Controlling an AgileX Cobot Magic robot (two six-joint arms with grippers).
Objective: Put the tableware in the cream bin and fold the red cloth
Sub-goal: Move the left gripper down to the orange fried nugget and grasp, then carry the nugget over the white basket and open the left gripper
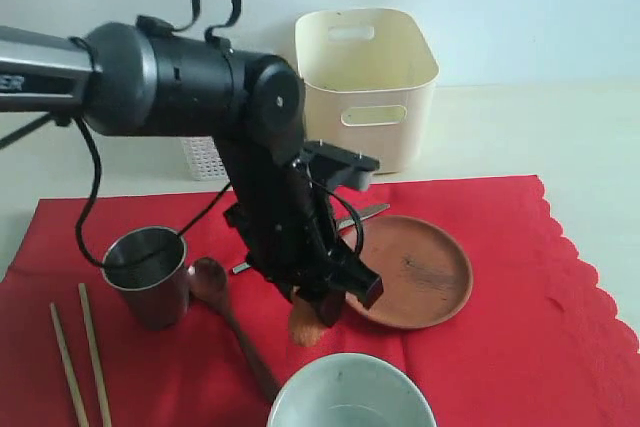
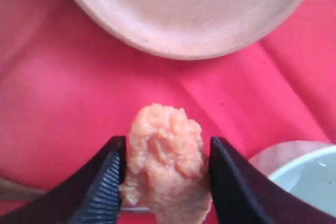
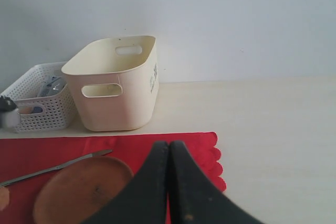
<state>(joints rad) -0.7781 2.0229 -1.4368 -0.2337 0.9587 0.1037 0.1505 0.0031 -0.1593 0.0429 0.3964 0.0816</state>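
Nearest the exterior camera sits the pale bowl (image 1: 350,392), on the red cloth (image 1: 500,277) just in front of the round brown plate (image 1: 420,277) and cut off by the picture's lower edge. That plate lies flat and bare on the cloth.

My left claw (image 2: 167,145) hangs at the plate's left rim. It is narrowed onto an orange food lump (image 2: 165,177), one finger pressed against each side. The lump is clear of the cloth.

Left of the plate, beyond my arm, the dark wooden spoon (image 1: 225,312) lies on the cloth, its scoop end just beside the upright steel cup (image 1: 147,272). Farther left of the plate lie the two chopsticks (image 1: 80,357), side by side. The silver knife (image 3: 58,167) lies behind the plate, close to its far rim, and my arm partly hides it in the exterior view.

Well behind the plate, off the cloth on the pale desk (image 1: 540,127), stands the cream bin (image 1: 365,87). The white lattice basket (image 3: 37,103) stands behind the plate too, farther left.

My right claw (image 3: 169,148) is pressed fully together with nothing in it. Its wrist view looks past the tips to the plate, knife and bin.
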